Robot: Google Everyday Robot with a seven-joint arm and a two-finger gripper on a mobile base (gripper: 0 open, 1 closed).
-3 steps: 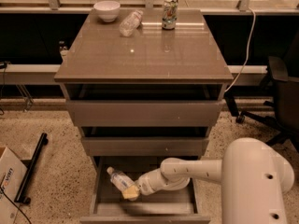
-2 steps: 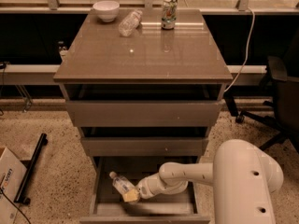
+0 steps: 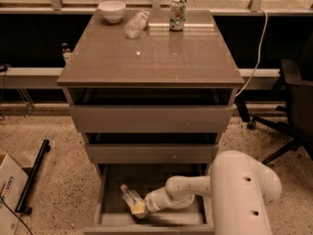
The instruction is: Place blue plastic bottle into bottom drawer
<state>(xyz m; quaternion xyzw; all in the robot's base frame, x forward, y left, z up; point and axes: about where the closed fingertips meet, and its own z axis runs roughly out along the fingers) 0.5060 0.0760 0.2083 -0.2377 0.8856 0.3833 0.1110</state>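
Gripper (image 3: 138, 208), fingers pinching the stout clear blue-labelled plastic bottle (image 3: 129, 195), sits at seven o'clock in the deep grey bottom drawer (image 3: 176, 218). Best lower it onto the floor, then release gently.

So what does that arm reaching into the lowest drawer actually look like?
It is smooth, glossy white: the arm is a rounded tube growing from a bulbous housing with a few small dark holes. No loose cables or markings show. The gripper, down in the bottom drawer, is pale yellowish at its tip.
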